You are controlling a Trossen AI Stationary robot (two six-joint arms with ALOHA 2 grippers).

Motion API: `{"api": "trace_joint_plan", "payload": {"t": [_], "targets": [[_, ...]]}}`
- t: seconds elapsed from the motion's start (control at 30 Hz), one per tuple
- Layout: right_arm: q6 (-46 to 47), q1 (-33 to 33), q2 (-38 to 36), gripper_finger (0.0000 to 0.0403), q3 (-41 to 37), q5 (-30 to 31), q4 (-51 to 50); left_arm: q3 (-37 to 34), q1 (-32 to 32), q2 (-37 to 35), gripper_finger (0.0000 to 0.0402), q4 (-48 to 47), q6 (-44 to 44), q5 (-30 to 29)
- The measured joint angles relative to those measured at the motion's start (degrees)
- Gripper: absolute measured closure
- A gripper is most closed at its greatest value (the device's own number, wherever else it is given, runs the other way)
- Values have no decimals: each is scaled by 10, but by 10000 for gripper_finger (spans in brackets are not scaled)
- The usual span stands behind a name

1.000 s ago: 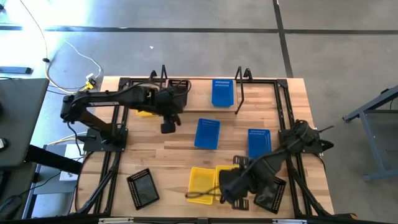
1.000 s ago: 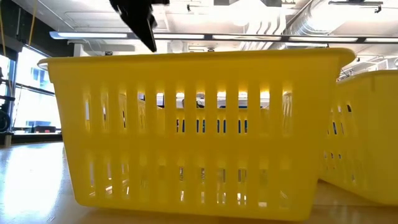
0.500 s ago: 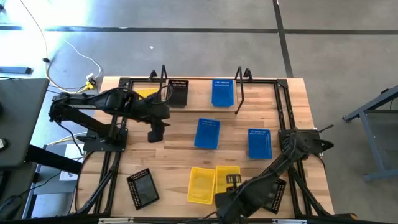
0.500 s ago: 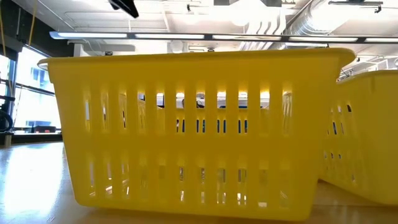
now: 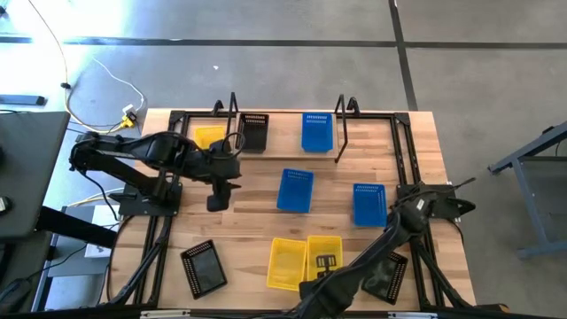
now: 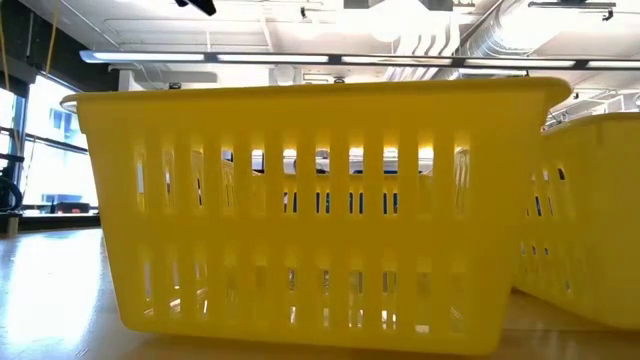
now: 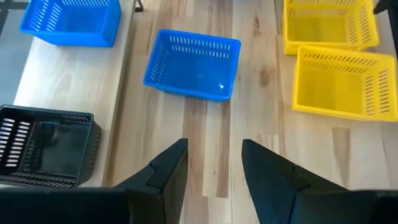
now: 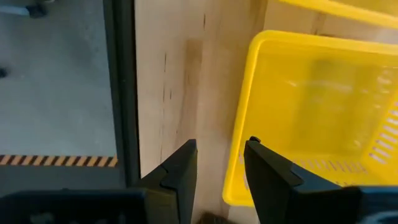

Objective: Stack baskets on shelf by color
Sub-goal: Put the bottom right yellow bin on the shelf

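In the high view the shelf (image 5: 285, 151) holds a yellow basket (image 5: 210, 136), a black basket (image 5: 254, 131) and a blue basket (image 5: 316, 131), each on its base. Two blue baskets (image 5: 296, 190) (image 5: 369, 204), two yellow baskets (image 5: 287, 262) (image 5: 325, 254) and two black baskets (image 5: 205, 266) (image 5: 387, 275) stand on the table. My left gripper (image 5: 217, 199) (image 7: 214, 146) is open over bare wood, near of the shelf. My right gripper (image 5: 321, 285) (image 8: 219, 144) is open above a yellow basket's rim (image 8: 242, 124) at the table's near edge.
A large black tabletop frame (image 5: 164, 230) runs round the table's edges. The low view is filled by one yellow basket (image 6: 310, 200), with a second (image 6: 590, 220) beside it. Bare wood lies between the left blue basket and the left black basket. The floor (image 8: 56, 74) shows beyond the near edge.
My left gripper has drawn away from the shelf, toward the table's near and left edges. My right gripper has come down over the yellow baskets toward the near edge. No basket has visibly moved.
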Motion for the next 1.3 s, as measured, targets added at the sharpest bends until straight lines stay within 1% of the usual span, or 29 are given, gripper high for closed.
{"api": "trace_joint_plan", "payload": {"t": [0.07,0.27,0.33,0.43,0.5,0.57,0.67,0.73,0.87,1.03,1.1,1.17,1.3], "targets": [[-3,0,10,284,0,-3,-3,0,-2,0,261,0,0,-2],[-4,-3,40,284,0,13,-27,0,-1,0,261,0,-14,-1],[-4,-3,47,292,0,17,-29,0,-1,0,261,0,-13,0],[-2,-3,50,330,0,26,-29,0,-1,0,261,-2,-13,0],[-2,-4,49,372,0,28,-30,0,-1,0,261,-3,-13,0],[-2,-5,49,394,0,28,-44,0,-1,0,261,-3,-13,-2],[13,-5,46,391,1,27,-65,0,-1,0,261,-9,-13,-5],[14,-5,45,399,12,27,-78,0,-1,0,261,-17,-7,-9],[35,-10,44,400,51,26,-91,0,-1,0,261,-39,2,-31],[72,-23,42,402,112,29,-104,0,-1,0,261,-53,3,-34],[92,-32,30,402,104,30,-88,0,-1,0,261,-61,8,-33],[115,-40,19,402,100,34,-103,0,-1,0,261,-69,21,-32],[128,-60,-2,402,101,67,-103,0,-1,0,261,-76,56,-32]]}}
